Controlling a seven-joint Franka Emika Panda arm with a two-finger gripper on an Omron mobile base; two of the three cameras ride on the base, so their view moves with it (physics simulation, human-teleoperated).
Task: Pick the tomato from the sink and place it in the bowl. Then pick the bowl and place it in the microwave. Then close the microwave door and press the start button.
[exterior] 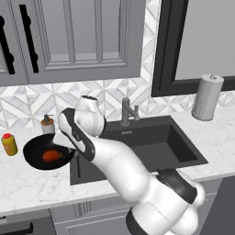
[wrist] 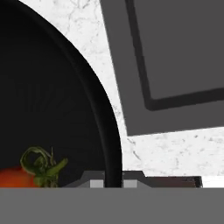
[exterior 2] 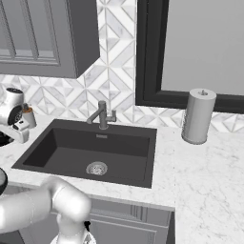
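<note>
Black bowl (wrist: 52, 100) rim pinched in my near-closed gripper (wrist: 113, 183), tomato (exterior: 52, 156) inside. Lift level and slow toward the microwave so it doesn't roll.

Glossy black bowl (exterior: 34, 153); smooth red tomato (exterior: 52, 156); matt dark-grey sink (exterior 2: 121, 145) with metal drain (exterior 2: 96, 168); white marble-veined bench (exterior: 27, 181).
</note>
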